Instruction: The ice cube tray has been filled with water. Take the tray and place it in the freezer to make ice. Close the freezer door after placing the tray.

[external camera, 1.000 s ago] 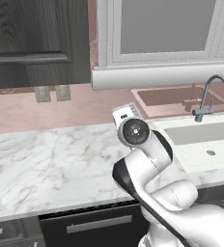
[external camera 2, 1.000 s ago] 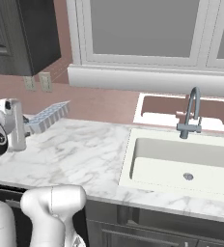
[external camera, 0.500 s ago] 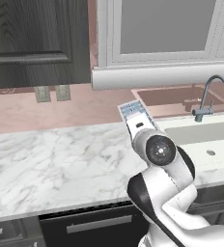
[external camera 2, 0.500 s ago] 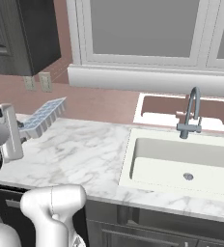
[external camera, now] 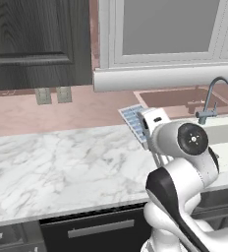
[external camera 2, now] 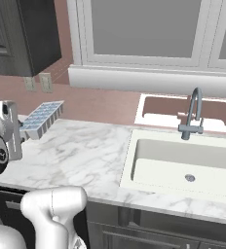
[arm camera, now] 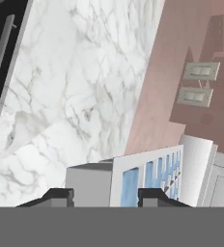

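Observation:
The ice cube tray (external camera 2: 42,118) is white with pale-blue water in its cells. It hangs tilted in the air above the marble counter (external camera 2: 85,155), near the back wall. My gripper (external camera 2: 23,127) is shut on its near end. In the left base view the tray (external camera: 132,119) sticks out to the left from behind my white hand. In the hand view the tray (arm camera: 147,176) runs away from me, held in my gripper (arm camera: 105,195) between the two dark fingertips (arm camera: 152,194). The freezer and its door are out of view.
A white sink (external camera 2: 183,160) with a grey faucet (external camera 2: 193,114) lies to the right. A dark wood cabinet (external camera: 32,39) hangs at upper left, above two wall outlets (external camera: 50,94). A white-framed window (external camera: 170,29) and its sill run along the back wall.
The arm's upper links have swung to the right and the wrist has turned. The tray stays in the gripper at nearly the same spot above the counter and shows more from behind the hand.

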Controlling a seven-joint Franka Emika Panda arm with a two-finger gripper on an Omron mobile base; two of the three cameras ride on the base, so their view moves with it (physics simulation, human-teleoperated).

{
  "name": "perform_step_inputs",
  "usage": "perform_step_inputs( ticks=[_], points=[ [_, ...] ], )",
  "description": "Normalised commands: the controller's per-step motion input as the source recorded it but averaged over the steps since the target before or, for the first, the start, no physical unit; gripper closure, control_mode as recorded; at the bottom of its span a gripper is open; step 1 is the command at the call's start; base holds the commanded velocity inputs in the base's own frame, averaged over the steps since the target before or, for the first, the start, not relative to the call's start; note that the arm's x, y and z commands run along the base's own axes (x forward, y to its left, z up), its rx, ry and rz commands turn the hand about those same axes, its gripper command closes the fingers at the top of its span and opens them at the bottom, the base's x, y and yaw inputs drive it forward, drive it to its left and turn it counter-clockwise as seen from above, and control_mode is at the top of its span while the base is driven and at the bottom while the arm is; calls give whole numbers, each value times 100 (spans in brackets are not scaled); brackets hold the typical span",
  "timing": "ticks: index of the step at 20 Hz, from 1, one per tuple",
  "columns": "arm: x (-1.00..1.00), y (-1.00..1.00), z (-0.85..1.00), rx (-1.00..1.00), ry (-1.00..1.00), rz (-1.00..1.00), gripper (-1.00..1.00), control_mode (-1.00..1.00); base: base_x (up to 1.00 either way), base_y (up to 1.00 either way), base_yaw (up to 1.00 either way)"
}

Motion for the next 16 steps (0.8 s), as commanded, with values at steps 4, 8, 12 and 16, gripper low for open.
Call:
perform_step_inputs(
  ticks=[4,8,12,16],
  points=[
    [-10,0,0,0,0,0,100,-100,0,0,0],
    [-15,-1,0,4,0,0,100,-100,0,0,0],
    [-21,-4,0,5,0,0,100,-100,0,0,0],
    [-19,-3,0,3,0,0,100,-100,0,0,0]
  ],
)
